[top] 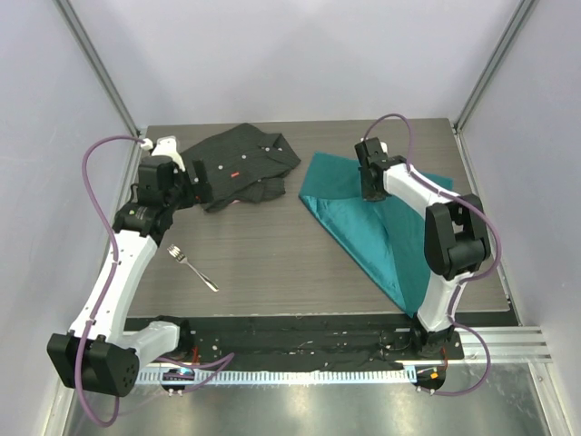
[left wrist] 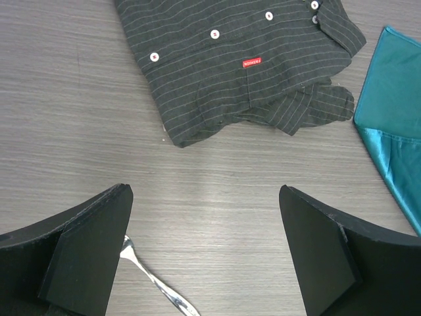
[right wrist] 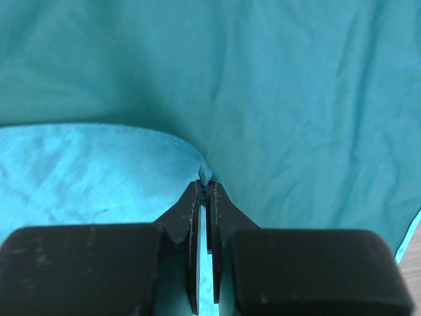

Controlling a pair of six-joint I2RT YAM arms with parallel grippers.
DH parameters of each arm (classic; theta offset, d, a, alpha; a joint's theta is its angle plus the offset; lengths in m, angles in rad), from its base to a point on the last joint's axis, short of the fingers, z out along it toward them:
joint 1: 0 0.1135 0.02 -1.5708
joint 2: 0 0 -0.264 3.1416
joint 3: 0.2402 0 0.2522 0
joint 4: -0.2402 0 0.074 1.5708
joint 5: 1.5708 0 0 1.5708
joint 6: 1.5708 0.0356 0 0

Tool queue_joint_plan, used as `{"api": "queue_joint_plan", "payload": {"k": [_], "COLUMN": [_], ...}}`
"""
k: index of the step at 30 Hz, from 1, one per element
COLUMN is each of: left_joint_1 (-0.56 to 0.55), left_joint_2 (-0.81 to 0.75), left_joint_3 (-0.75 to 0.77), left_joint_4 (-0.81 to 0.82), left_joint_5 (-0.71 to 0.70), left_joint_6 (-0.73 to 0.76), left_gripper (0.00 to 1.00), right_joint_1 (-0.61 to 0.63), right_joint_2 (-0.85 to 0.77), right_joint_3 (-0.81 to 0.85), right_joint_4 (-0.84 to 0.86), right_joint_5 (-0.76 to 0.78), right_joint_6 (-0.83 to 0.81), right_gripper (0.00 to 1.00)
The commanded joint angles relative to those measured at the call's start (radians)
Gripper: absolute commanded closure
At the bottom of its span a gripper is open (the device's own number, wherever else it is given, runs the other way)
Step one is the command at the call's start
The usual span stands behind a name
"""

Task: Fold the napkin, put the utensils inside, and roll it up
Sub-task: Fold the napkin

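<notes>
The right jaws are pinched shut on the napkin (top: 372, 236), spread on the right of the table (top: 272, 250); the fork (top: 192, 268) lies left. Left wrist: the left jaws gape empty near the fork, shirt (left wrist: 243, 66) beyond. Right wrist: the napkin's hem is nipped between the tips.

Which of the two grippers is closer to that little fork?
Left. The left gripper hangs open just beyond the fork; the right gripper is across the table, shut on the teal napkin.
</notes>
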Motion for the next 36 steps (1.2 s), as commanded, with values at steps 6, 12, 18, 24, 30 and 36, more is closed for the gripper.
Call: {"api": "queue_joint_plan", "payload": {"k": [6, 12, 18, 24, 30, 36], "left_joint_1": [0.004, 0.004, 0.004, 0.004, 0.004, 0.004], "left_joint_2": [-0.009, -0.053, -0.061, -0.066, -0.060, -0.061], "left_joint_3": [-0.030, -0.042, -0.041, -0.038, -0.033, -0.035], "left_joint_4": [0.090, 0.090, 0.081, 0.081, 0.072, 0.072], "left_joint_5": [0.035, 0.023, 0.032, 0.043, 0.060, 0.049], "left_joint_6": [0.033, 0.011, -0.003, -0.009, -0.013, -0.009], "left_gripper": [0.00, 0.00, 0.00, 0.00, 0.00, 0.00], "right_joint_1": [-0.076, -0.146, -0.232, -0.292, -0.358, -0.413], "right_joint_2": [0.021, -0.003, -0.003, 0.049, 0.134, 0.205], "right_joint_3": [0.058, 0.044, 0.053, 0.105, 0.217, 0.329], "right_joint_4": [0.046, 0.056, 0.053, 0.031, 0.013, -0.027], "right_joint_5": [-0.005, -0.016, -0.008, -0.008, -0.004, -0.022], "right_joint_6": [-0.067, -0.067, -0.061, -0.078, -0.093, -0.095], "right_gripper": [0.99, 0.99, 0.99, 0.99, 0.99, 0.99]}}
